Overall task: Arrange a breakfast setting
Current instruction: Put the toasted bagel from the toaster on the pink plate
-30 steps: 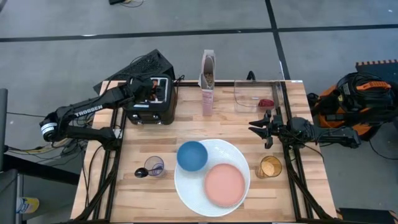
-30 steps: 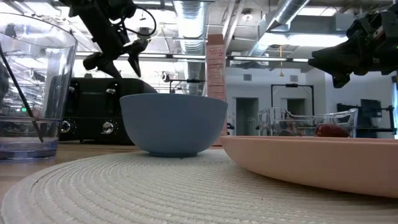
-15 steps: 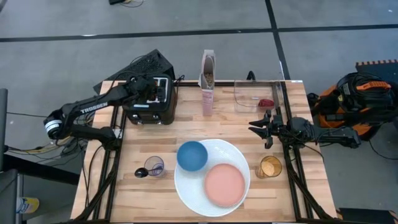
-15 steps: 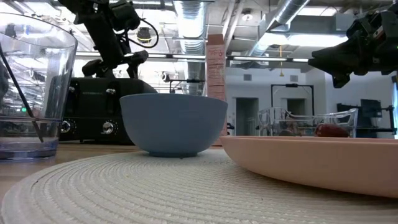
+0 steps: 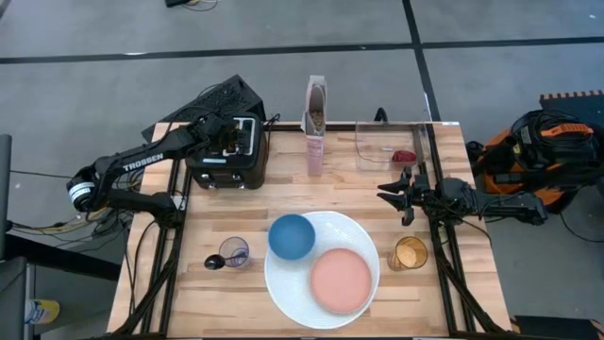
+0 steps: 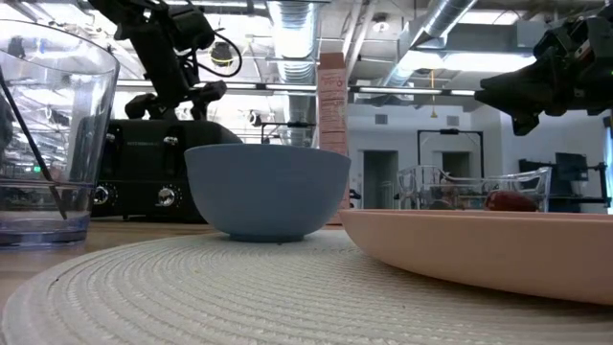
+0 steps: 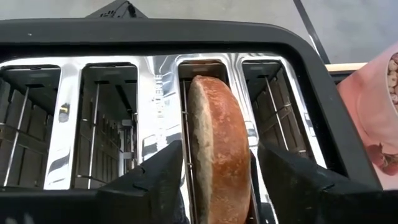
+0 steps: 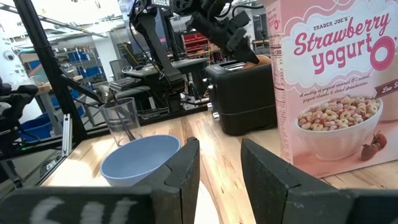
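A toasted bagel half stands on edge in a slot of the black toaster at the far left, its top sticking out. My left gripper is open above the toaster, one finger on either side of the bagel, and I see no touch. The large white placemat at the near middle carries the blue bowl and the pink plate. A black spoon leans in a clear glass. A red fruit lies in a clear container. My right gripper waits open at the right.
A tall pink-white cereal box stands at the far middle, next to the toaster. The clear container is at the far right. A glass with an orange filling stands right of the white placemat, below my right gripper.
My left gripper has gone a little toward the table's right edge and down onto the toaster's top, so that its fingers now stand around the bagel half. The bagel has stayed in its slot.
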Controlling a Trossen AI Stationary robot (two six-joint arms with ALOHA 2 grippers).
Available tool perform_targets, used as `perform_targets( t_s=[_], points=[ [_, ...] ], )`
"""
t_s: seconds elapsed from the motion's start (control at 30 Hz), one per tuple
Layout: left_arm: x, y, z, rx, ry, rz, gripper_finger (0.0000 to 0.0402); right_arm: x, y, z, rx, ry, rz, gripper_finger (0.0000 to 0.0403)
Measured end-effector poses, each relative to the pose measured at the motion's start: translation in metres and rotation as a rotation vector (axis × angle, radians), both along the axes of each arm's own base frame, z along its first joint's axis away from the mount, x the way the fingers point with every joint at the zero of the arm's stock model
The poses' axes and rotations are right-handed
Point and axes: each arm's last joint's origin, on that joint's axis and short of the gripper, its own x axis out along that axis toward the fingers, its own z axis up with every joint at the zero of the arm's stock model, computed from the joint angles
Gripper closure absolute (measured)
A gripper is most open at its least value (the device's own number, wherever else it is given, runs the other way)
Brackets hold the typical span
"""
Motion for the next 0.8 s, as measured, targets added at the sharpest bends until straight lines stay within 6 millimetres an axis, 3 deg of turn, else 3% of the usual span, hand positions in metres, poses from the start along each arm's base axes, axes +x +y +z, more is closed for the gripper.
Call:
perform_targets(
  t_s=[0.33, 0.63, 0.8],
  points=[
    [0.0054, 0.0041, -0.0063, -0.016, 0.008, -0.006, 0.0284, 0.0, 0.0, 0.0, 0.0, 0.0, 0.0, 0.0264],
    [0.0058, 0.0046, -0.0072, -0.011, 0.009, -0.01, 0.0381, 0.0, 0.0, -0.0001, 0.0, 0.0, 0.0, 0.0264],
    [0.0058, 0.0045, -0.0078, -0.012, 0.013, -0.01, 0.0393, 0.0, 0.0, 0.0001, 0.0, 0.0, -0.001, 0.0264]
  ],
)
